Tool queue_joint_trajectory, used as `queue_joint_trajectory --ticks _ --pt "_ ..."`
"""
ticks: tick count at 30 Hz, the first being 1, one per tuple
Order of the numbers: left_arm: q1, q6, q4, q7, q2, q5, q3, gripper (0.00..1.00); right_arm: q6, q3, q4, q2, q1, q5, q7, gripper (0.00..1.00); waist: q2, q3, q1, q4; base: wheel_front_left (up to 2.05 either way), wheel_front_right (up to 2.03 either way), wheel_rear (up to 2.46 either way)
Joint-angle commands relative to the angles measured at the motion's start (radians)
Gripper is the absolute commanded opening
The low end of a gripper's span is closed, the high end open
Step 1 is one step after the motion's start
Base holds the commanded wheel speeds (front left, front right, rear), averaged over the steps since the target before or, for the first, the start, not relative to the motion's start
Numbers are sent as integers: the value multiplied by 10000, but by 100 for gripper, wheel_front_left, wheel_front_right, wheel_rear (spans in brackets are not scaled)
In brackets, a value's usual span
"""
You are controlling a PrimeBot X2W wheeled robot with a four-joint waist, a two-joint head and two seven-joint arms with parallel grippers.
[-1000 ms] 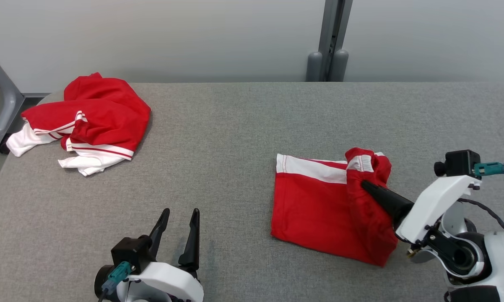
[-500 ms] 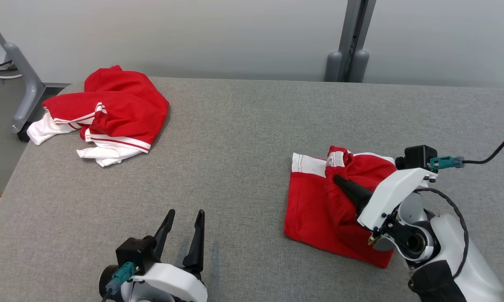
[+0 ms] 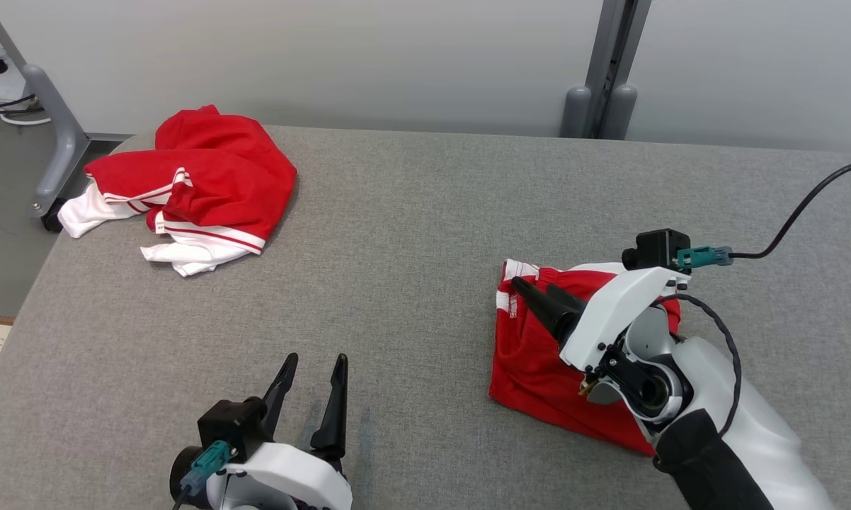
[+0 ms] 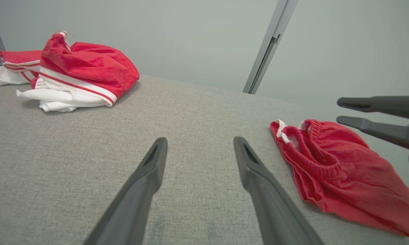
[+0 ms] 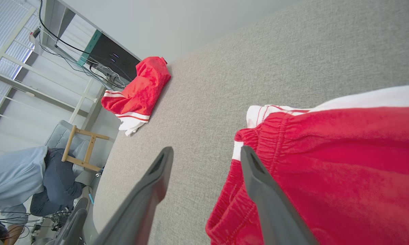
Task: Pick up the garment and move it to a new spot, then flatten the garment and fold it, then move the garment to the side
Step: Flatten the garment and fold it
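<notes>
The red garment [image 3: 524,354] with white trim lies folded in a narrow bundle on the right part of the grey table [image 3: 411,234]; its elastic waistband [image 4: 306,149] faces left. My right gripper [image 3: 534,285] hovers over its upper left edge, open, with nothing between the fingers. In the right wrist view one finger [image 5: 259,183] lies over the garment [image 5: 327,170] and the other over bare table. The right arm covers the garment's right side. My left gripper [image 3: 316,359] stands open and empty near the front edge, well left of the garment [image 4: 344,170].
A second pile of red and white clothes [image 3: 206,177] sits at the table's far left corner. A grey frame leg [image 3: 57,142] stands beyond that corner, a post [image 3: 602,71] behind the table. A seated person [image 5: 17,177] and a wooden chair [image 5: 82,146] are off the table's end.
The head camera has shifted. My right gripper carried the garment's right part leftward over the rest, then opened and let go; the garment is narrower. The left gripper has kept still.
</notes>
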Motion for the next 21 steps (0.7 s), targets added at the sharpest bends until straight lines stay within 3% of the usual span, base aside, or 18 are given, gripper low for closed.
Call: queue_joint_trajectory --ticks 1,7,14,21 --pt "-117 -2 8 -18 33 1 54 100 6 157 16 -53 -128 176 -156 100 0 -19 0 -24 0 0 0" --pt "-81 -2 -55 -16 31 61 102 100 5 805 -131 -55 -344 291 -1010 100 0 -44 0 -164 0 0 0" --pt "-189 59 -237 -16 33 201 166 100 5 749 -51 -250 -482 -1705 -3075 100 0 -94 0 -367 0 0 0" --pt "-342 114 -512 -16 41 390 317 100 5 -301 77 -690 60 -3802 -4951 100 0 -235 0 -589 0 0 0"
